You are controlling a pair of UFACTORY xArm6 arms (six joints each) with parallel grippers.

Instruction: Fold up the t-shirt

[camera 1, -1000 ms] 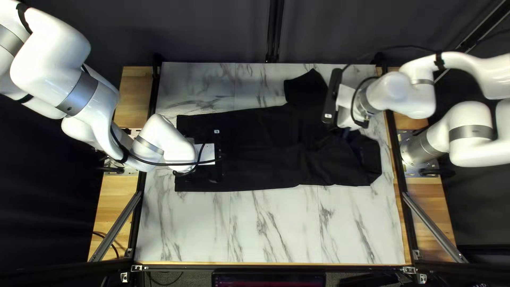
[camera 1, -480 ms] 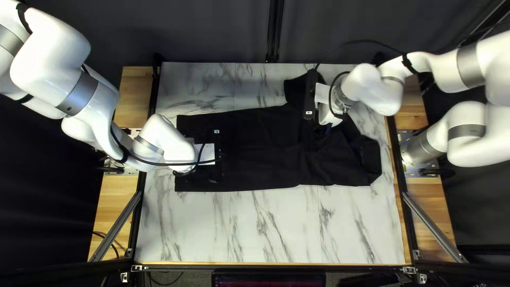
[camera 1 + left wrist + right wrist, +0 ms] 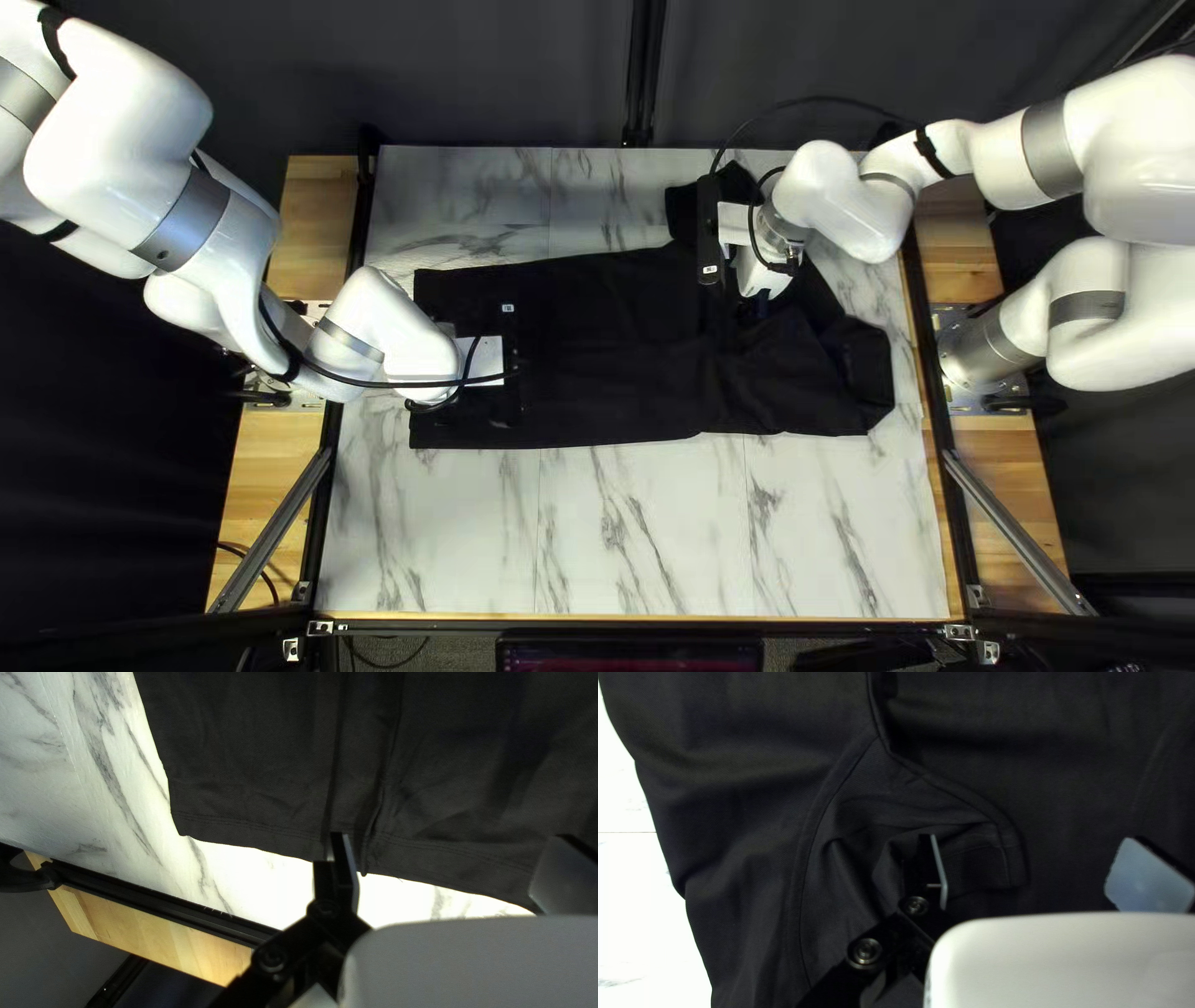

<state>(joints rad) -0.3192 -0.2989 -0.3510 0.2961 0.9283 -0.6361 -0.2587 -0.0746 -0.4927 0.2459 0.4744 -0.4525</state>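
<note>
Left gripper point(image 3: 513, 364), fingers spread wide and gripping nothing, is at the hem point(image 3: 249, 829) of a black T-shirt point(image 3: 598, 355). The shirt lies rumpled across the middle of a marble-patterned tabletop point(image 3: 623, 535), one sleeve point(image 3: 682, 214) pointing toward the far edge. Right gripper point(image 3: 711, 234), also wide apart and holding nothing, is over the shirt near that sleeve.

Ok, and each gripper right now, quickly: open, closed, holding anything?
Left gripper: open, fingers wide apart by the t-shirt's hem, holding nothing.
Right gripper: open, fingers wide apart over the t-shirt, holding nothing.
</note>
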